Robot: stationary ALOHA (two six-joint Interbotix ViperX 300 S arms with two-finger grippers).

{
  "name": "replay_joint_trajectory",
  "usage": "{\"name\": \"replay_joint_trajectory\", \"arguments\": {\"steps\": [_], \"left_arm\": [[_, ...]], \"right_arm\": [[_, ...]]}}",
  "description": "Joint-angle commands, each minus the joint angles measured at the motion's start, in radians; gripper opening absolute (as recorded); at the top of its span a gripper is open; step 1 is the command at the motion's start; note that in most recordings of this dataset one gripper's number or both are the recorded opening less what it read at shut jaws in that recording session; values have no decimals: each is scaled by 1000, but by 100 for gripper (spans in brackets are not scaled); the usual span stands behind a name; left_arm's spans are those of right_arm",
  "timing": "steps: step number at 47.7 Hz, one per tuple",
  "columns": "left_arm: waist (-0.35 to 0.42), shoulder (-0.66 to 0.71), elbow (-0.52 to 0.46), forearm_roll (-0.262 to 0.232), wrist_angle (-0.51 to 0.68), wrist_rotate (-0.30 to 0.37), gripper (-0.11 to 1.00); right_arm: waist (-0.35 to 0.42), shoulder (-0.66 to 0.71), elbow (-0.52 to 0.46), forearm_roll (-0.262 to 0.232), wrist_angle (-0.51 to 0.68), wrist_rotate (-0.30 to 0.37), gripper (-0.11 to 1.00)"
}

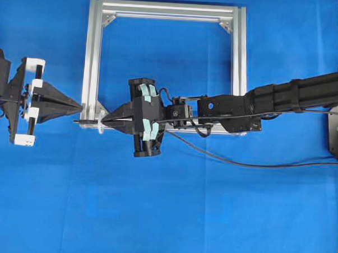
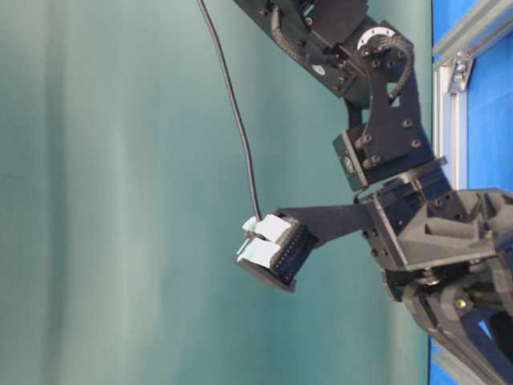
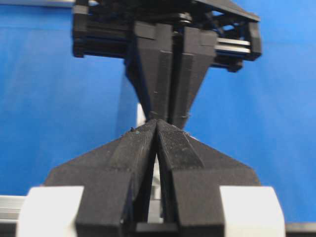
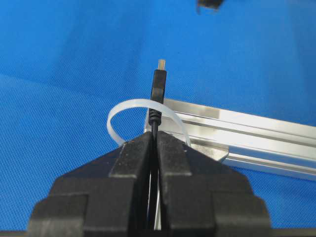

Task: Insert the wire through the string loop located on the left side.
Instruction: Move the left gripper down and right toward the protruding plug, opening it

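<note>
Thin black wire (image 4: 158, 94) with pale-tipped plug pokes through the white string loop (image 4: 118, 112). Right hand (image 4: 154, 143) clamped on wire. Left hand (image 1: 79, 106) closed, empty.

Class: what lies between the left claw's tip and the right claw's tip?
In the overhead view, the wire plug pokes through the string loop, between the left claw and right claw.

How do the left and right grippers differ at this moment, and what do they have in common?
The right gripper is shut on the wire, whose plug sticks out through the string loop; the left gripper is shut on nothing. The right gripper reaches across to the frame's left corner; the left gripper sits just outside it. Both point tip to tip, jaws closed.
</note>
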Motion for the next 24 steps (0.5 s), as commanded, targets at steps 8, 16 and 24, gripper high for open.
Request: {"name": "replay_joint_trajectory", "arguments": {"steps": [8, 16, 24], "left_arm": [[-9, 11, -21, 2, 21, 5, 0], [-9, 12, -20, 2, 21, 3, 0], [-9, 9, -20, 2, 23, -2, 4]], "right_arm": [[0, -23, -20, 3, -6, 2, 0], [0, -23, -20, 3, -5, 2, 0], [2, -23, -20, 3, -5, 2, 0]]}}
